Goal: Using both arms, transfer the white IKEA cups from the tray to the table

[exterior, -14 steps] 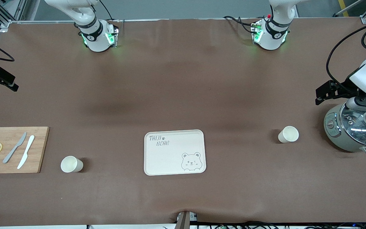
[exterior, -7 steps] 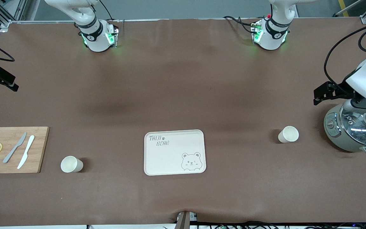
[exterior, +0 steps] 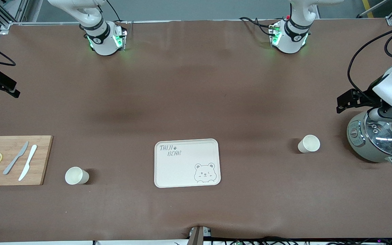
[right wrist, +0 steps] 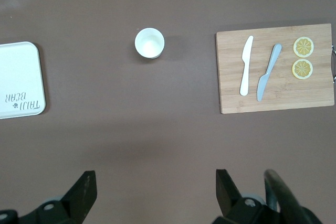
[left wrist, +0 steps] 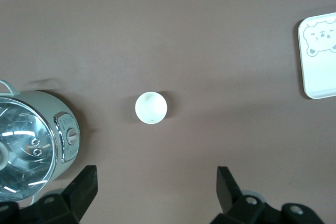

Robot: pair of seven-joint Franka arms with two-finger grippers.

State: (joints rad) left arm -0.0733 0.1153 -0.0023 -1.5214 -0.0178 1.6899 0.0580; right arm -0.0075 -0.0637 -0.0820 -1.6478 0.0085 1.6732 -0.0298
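Observation:
Two white IKEA cups stand upright on the brown table. One cup [exterior: 309, 143] is beside the grey pot at the left arm's end and also shows in the left wrist view [left wrist: 151, 108]. The other cup [exterior: 76, 176] is beside the cutting board at the right arm's end and also shows in the right wrist view [right wrist: 149, 42]. My left gripper [exterior: 340, 103] [left wrist: 156, 182] hangs high over bare table beside the pot, open and empty. My right gripper [exterior: 10, 89] [right wrist: 155, 182] hangs high over bare table near the cutting board, open and empty.
A cream bear tray [exterior: 182, 170] lies mid-table between the cups. A grey lidded pot [exterior: 362, 149] stands at the left arm's end. A wooden cutting board [exterior: 43, 160] with two knives and two lemon slices lies at the right arm's end.
The left arm's hand has shifted slightly above the pot. The cups, the tray and the right arm have not moved.

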